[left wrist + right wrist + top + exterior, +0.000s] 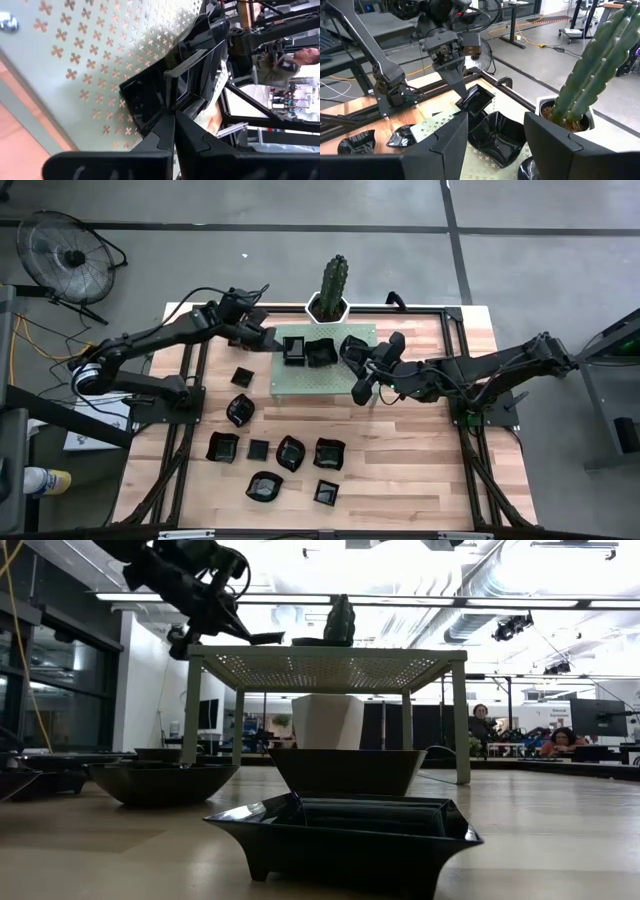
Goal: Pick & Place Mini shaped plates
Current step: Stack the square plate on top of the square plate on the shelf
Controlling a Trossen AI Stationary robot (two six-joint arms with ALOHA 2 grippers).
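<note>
Pale butcher-block wood forms the table (pixel 420 450), framed in black, with grey floor around it; a black floor fan (pixel 68 255) stands beyond the left corner. In the low view an open workshop with bright ceiling lights is seen behind the table, and seated people are made out only dimly at the far right. Much of that view is blocked by one black square dish (pixel 345 835) close to the lens, so the dishes behind it are partly cut off.

On the table's far half a pale green perforated stand (pixel 330 375) is set, with a green cactus in a white hexagonal pot (pixel 330 290) just behind it. Three glossy black mini plates (pixel 320 350) lie on the stand's top — a square one, a wavy one and a third half hidden under the right arm. Eight more are scattered on the wood in front of and left of the stand.

The left arm is stretched from the left edge, and the left gripper (pixel 278 340) is pressed together on the rim of another square plate (pixel 175 85), held just above the one on the stand. The right gripper (pixel 358 350) is held over the stand's right part, fingers spread — nothing is gripped between them.
</note>
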